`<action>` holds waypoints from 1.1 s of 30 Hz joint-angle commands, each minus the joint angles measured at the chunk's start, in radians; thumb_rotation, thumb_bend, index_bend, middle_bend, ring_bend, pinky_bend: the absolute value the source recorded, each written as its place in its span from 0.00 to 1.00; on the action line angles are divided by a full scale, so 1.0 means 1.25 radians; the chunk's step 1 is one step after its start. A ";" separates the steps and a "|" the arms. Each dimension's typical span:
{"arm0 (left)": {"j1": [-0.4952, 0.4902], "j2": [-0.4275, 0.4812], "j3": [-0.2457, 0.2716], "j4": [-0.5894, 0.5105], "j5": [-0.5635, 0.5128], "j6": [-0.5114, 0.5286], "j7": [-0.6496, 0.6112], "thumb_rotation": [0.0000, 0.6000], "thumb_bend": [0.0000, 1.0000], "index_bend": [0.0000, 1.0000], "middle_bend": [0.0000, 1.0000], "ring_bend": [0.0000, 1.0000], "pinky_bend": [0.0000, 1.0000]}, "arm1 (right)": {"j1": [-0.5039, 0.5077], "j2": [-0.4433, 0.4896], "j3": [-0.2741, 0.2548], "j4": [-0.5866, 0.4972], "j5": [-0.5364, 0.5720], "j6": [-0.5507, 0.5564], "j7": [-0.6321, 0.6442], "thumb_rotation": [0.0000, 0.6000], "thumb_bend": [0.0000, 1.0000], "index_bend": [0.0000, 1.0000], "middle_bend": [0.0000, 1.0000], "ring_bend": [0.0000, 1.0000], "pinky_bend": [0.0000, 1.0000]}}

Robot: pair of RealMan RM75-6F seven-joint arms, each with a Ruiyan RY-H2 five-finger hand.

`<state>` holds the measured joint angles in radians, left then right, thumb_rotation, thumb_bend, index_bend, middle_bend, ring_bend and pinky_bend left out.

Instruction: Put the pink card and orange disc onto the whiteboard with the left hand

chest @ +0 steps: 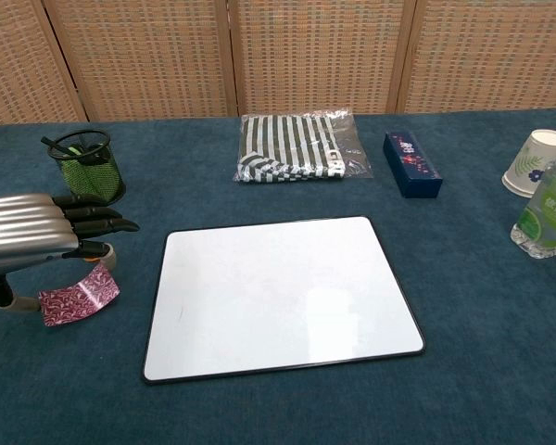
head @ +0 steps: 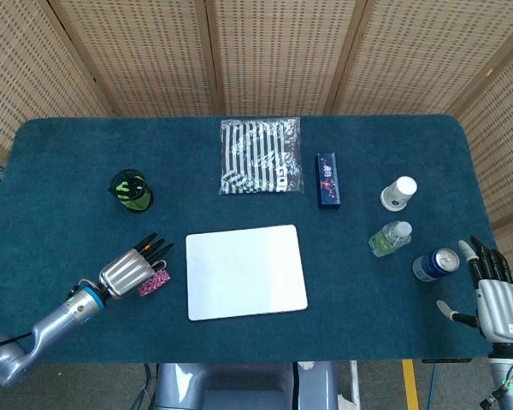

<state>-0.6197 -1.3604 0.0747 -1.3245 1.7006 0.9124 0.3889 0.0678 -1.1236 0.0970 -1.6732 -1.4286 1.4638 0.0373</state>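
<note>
The whiteboard (head: 246,272) (chest: 278,295) lies flat in the middle of the blue table. Just left of it, my left hand (head: 132,269) (chest: 46,236) pinches the pink patterned card (head: 154,282) (chest: 79,295) between thumb and fingers. The card bends and hangs slightly off the cloth, a short gap from the board's left edge. The orange disc barely shows; the left hand covers most of the spot where it lay. My right hand (head: 496,295) rests open at the table's front right corner, holding nothing.
A black mesh pen cup (head: 132,190) (chest: 88,167) stands behind the left hand. At the back lie a striped bag (head: 259,156) and a blue box (head: 327,179). A paper cup (head: 399,193), a bottle (head: 389,238) and a can (head: 434,264) stand at the right.
</note>
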 commanded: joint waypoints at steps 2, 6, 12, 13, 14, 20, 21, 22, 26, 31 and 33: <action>0.000 0.009 -0.003 -0.011 -0.006 0.006 0.005 1.00 0.21 0.46 0.00 0.00 0.00 | 0.000 0.000 0.000 -0.001 0.000 -0.001 0.002 1.00 0.00 0.00 0.00 0.00 0.00; -0.004 0.020 -0.014 -0.036 -0.011 0.020 0.006 1.00 0.21 0.46 0.00 0.00 0.00 | 0.000 0.001 0.000 -0.002 0.001 -0.002 0.002 1.00 0.00 0.00 0.00 0.00 0.00; -0.028 0.028 -0.048 -0.095 -0.031 0.013 0.033 1.00 0.21 0.46 0.00 0.00 0.00 | 0.000 0.002 0.000 -0.003 0.002 -0.002 0.005 1.00 0.00 0.00 0.00 0.00 0.00; -0.032 0.029 -0.055 -0.107 -0.034 0.013 0.041 1.00 0.21 0.46 0.00 0.00 0.00 | 0.000 0.002 0.000 -0.002 0.002 -0.003 0.006 1.00 0.00 0.00 0.00 0.00 0.00; -0.036 0.030 -0.062 -0.119 -0.038 0.012 0.049 1.00 0.21 0.46 0.00 0.00 0.00 | 0.000 0.002 0.000 -0.002 0.002 -0.003 0.007 1.00 0.00 0.00 0.00 0.00 0.00; -0.061 0.025 -0.103 -0.176 -0.082 -0.009 0.099 1.00 0.20 0.46 0.00 0.00 0.00 | 0.001 0.004 0.000 -0.003 0.003 -0.006 0.013 1.00 0.00 0.00 0.00 0.00 0.00; -0.071 0.014 -0.115 -0.182 -0.104 -0.026 0.116 1.00 0.20 0.46 0.00 0.00 0.00 | 0.001 0.005 0.000 -0.003 0.003 -0.006 0.014 1.00 0.00 0.00 0.00 0.00 0.00; -0.077 0.006 -0.121 -0.184 -0.118 -0.036 0.128 1.00 0.20 0.46 0.00 0.00 0.00 | 0.001 0.005 0.000 -0.004 0.003 -0.007 0.015 1.00 0.00 0.00 0.00 0.00 0.00; -0.111 -0.051 -0.154 -0.174 -0.185 -0.079 0.190 1.00 0.20 0.46 0.00 0.00 0.00 | 0.001 0.006 0.000 -0.005 0.004 -0.008 0.018 1.00 0.00 0.00 0.00 0.00 0.00; -0.153 -0.129 -0.183 -0.150 -0.270 -0.121 0.262 1.00 0.20 0.46 0.00 0.00 0.00 | 0.001 0.008 0.002 -0.005 0.008 -0.010 0.026 1.00 0.00 0.00 0.00 0.00 0.00; -0.167 -0.153 -0.190 -0.139 -0.297 -0.129 0.284 1.00 0.19 0.45 0.00 0.00 0.00 | 0.001 0.008 0.002 -0.005 0.009 -0.011 0.030 1.00 0.00 0.00 0.00 0.00 0.00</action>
<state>-0.8000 -1.5125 -0.1424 -1.5176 1.3708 0.7760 0.7058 0.0689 -1.1137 0.0994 -1.6798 -1.4178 1.4505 0.0733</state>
